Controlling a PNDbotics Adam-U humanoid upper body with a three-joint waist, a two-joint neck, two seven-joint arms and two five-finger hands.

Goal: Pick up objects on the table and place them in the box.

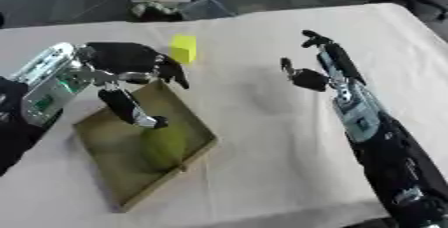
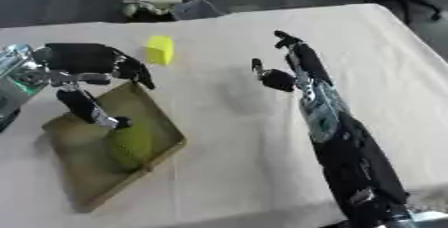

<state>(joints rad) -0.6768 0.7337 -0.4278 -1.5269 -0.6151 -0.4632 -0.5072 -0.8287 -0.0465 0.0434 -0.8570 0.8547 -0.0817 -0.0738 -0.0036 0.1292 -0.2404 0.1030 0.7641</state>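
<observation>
Left eye view: nearest is the right arm, running up the right side to the right hand [image 1: 317, 67], fingers straight and spread, holding nothing, above bare table [image 1: 262, 162]. Box [image 1: 105, 154] sits lower left, a green fruit [image 1: 164, 144] lying inside near its right wall. Left hand [image 1: 131, 72] hangs over the box's far end, fingers spread and empty, thumb tip just above the fruit. Right eye view: yellow block [image 2: 159, 49] stands on the cloth beyond the box, apart from it, near the left hand. Judgement: fruit placed, release step in hand; next, reach for the block, close on it and carry it to the box.
</observation>
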